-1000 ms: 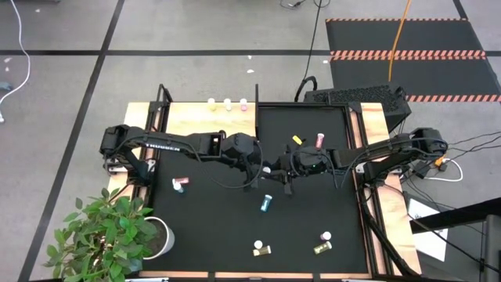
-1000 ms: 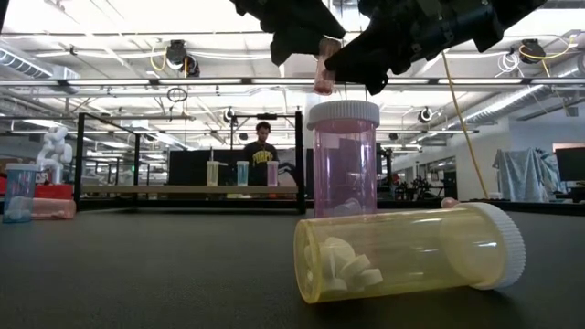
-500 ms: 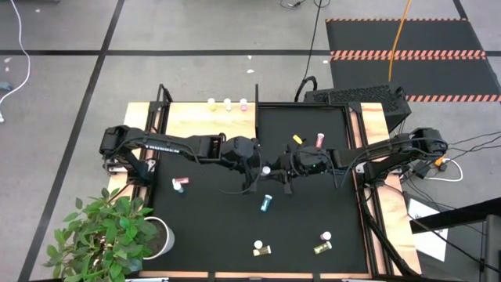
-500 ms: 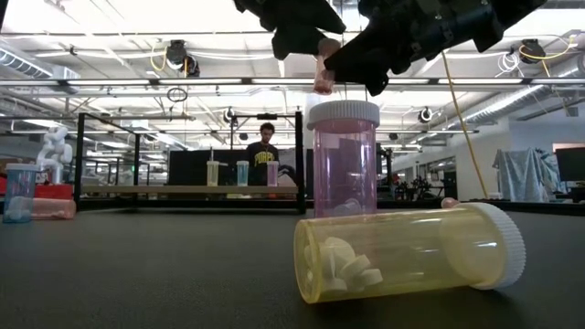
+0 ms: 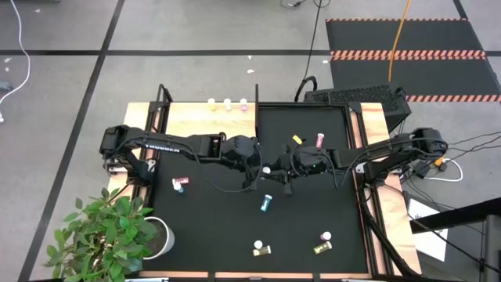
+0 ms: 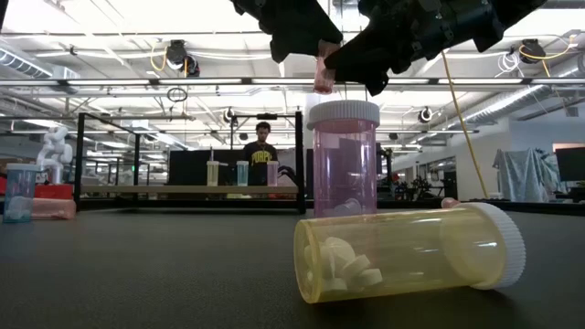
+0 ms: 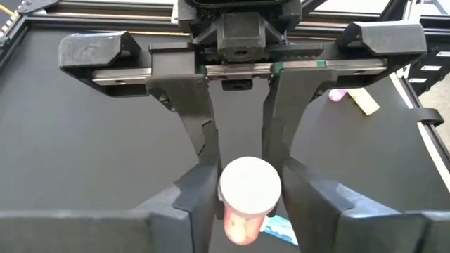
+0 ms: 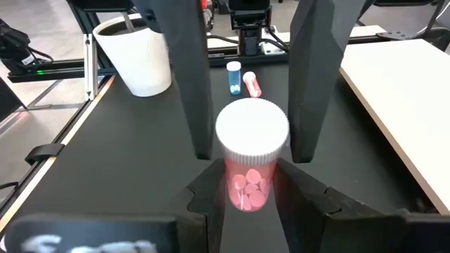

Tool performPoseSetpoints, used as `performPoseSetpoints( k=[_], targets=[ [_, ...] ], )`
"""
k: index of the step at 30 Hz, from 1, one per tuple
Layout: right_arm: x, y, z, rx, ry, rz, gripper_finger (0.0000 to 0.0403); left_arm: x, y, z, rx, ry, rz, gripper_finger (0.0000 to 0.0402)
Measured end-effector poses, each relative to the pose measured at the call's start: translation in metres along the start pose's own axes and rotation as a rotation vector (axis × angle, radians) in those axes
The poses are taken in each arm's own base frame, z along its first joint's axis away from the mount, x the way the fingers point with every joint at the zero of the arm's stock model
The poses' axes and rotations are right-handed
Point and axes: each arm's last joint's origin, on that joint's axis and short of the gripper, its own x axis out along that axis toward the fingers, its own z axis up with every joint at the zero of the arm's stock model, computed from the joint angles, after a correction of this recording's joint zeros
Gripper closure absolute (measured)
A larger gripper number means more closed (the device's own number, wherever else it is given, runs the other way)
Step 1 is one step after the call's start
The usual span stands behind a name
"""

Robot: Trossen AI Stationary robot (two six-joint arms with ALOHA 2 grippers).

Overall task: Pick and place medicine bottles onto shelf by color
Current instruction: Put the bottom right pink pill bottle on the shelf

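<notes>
Little has moved since the earlier frames: both arms stay joined above the middle of the black mat (image 5: 313, 211), and only the left gripper (image 5: 254, 167) has twitched wider and narrowed again around the small pink translucent plastic bottle with a white ribbed cap (image 8: 251, 163).

Handling, as a judgement: the bottle is light and rigid; its smooth round wall can slip or spin in a loose pinch; the pills inside shift its weight slightly; take hold across the body just beneath the cap, never on the cap alone.

Jaws: the right gripper (image 8: 251, 184) is clamped on the pink body, one finger on each side; the left gripper's fingers (image 7: 200, 190) flank the same bottle closely, narrowly apart, and whether they bear on it cannot be told; the bottle hangs in the air between the two grippers, off the mat.

Destination: the pale light-wood flat shelf board (image 5: 196, 121) lies beyond the left arm; three upright bottles, yellow, white-topped and pink (image 5: 227, 103), stand along its far edge.
</notes>
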Motion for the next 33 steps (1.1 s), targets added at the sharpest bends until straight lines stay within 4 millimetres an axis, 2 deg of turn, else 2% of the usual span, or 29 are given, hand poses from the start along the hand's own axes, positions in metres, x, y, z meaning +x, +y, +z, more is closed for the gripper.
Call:
performPoseSetpoints(
  k=[5,13,17,22,27,33],
  targets=[
    [-0.002,0.000,0.001,0.000,-0.005,0.003,0.0300,0.000,0.000,0.000,0.006,-0.003,-0.001,0.0274],
    [-0.007,0.000,0.005,-0.004,-0.016,-0.009,0.0295,-0.001,0.005,0.002,0.000,-0.019,0.010,0.0277],
    [-0.008,-0.003,0.000,-0.001,0.033,-0.029,0.0261,-0.005,0.012,0.002,-0.017,-0.015,0.044,0.0278],
    [-0.011,-0.010,-0.002,0.045,0.069,-0.118,0.0184,-0.018,0.022,0.007,-0.023,-0.039,0.111,0.0278],
    [-0.022,-0.016,0.004,0.126,0.041,-0.200,0.0123,-0.047,0.039,0.014,-0.042,-0.067,0.289,0.0279],
    [-0.036,-0.018,0.012,0.120,0.007,-0.255,0.0121,-0.111,0.071,0.016,-0.039,-0.068,0.508,0.0275]
  ],
)
